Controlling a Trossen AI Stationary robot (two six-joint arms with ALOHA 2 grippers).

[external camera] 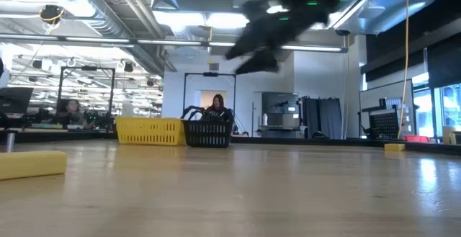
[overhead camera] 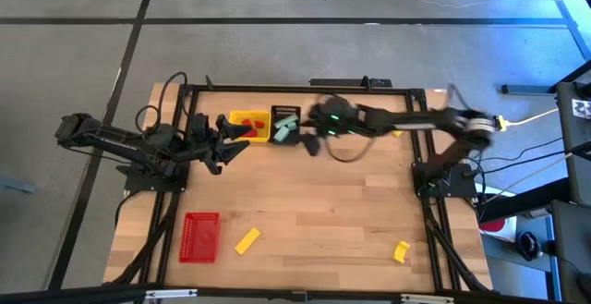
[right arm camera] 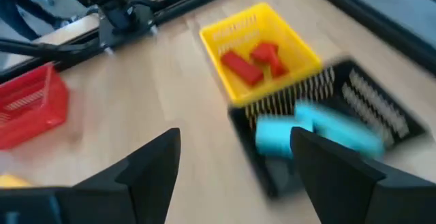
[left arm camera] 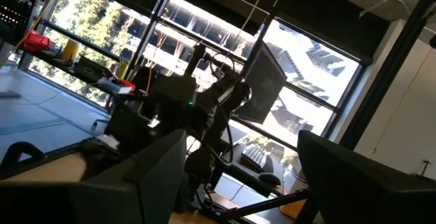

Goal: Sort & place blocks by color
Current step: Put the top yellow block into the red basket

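Yellow blocks (overhead camera: pixel 247 240) lie near you on the surface, small, hard and light; pinch one across its flat sides. Farther off, your right gripper (right arm camera: pixel 235 157) hovers by the black basket (right arm camera: pixel 381 115), fingers spread, empty.

A light wooden table (overhead camera: pixel 314 202) framed by black rails is seen from straight above. Near the upper middle of the frame, a slotted yellow basket (overhead camera: pixel 249 125) holding red blocks (overhead camera: pixel 242 127) is set just beside a slotted black basket (overhead camera: pixel 285 124) holding pale teal blocks (overhead camera: pixel 284 127). The right gripper (overhead camera: pixel 312 140) is stretched in from the right edge of the table and held just beside the black basket; its fingers are blurred. The left gripper (overhead camera: pixel 238 147) is placed just left of the yellow basket, fingers parted. A slotted red basket (overhead camera: pixel 199 237) is seen at lower left, a yellow block (overhead camera: pixel 247 240) near it, and another yellow block (overhead camera: pixel 401 251) at lower right.
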